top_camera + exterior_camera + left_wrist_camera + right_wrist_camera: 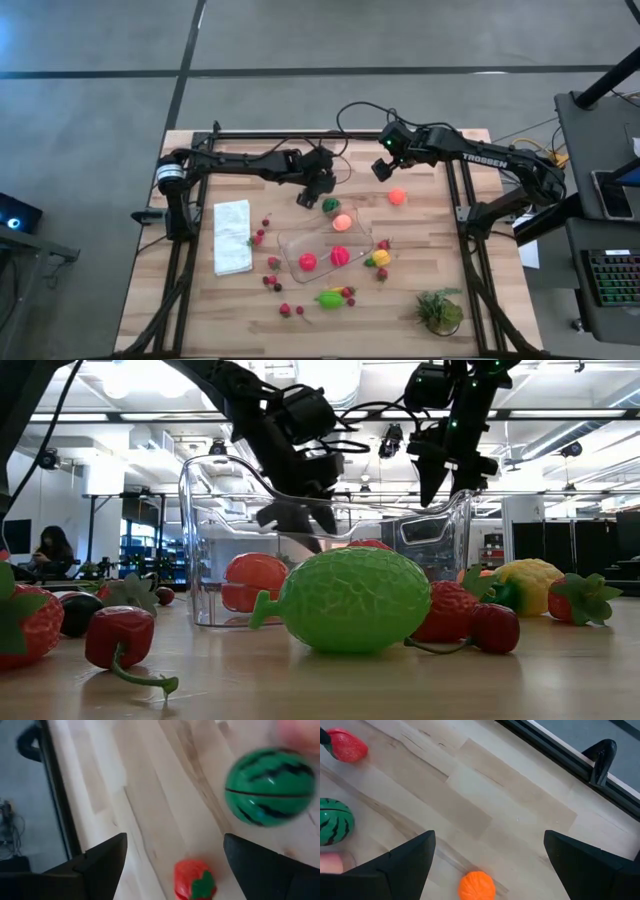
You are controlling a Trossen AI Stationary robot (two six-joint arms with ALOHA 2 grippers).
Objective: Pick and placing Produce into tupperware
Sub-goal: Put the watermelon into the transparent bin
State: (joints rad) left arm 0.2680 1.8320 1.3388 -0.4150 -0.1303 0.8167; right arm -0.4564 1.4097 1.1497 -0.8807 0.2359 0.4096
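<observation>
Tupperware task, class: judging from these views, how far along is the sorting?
Done: three pieces lie in the tupperware. In hand: nothing; the left gripper hangs open by the melon, the right gripper open above the orange fruit. Left: berries, lime-green fruit and others.

High view: straight down over the whole tabletop [430, 250]. Low view: level at tabletop height, close behind a lime-green fruit [355, 600], facing the room. Both wrist views: angled close onto bare wood, sharing the striped melon [270, 786] [334, 821].
</observation>
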